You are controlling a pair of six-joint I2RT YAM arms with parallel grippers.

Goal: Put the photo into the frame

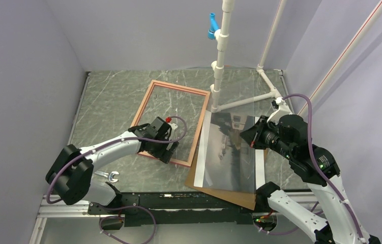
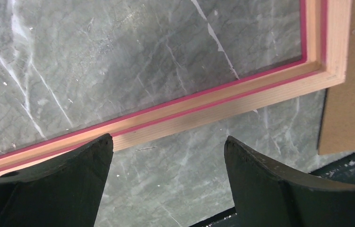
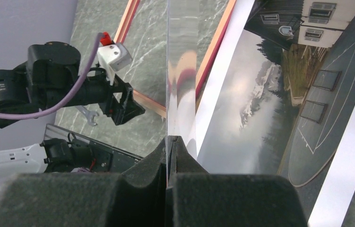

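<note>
Two padded fingers of the right gripper (image 3: 170,142) are pressed together on the edge of a clear pane (image 3: 181,56), which rises over the photo (image 3: 260,118). The photo lies face up on a brown board (image 1: 219,195). Just left, the frame (image 1: 143,101) lies flat on the table (image 1: 107,101), and the left gripper (image 2: 168,144) hovers spread wide above its near rail.

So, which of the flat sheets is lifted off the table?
The clear pane, pinched at its edge by the right gripper. The photo lies flat on the brown board.
</note>
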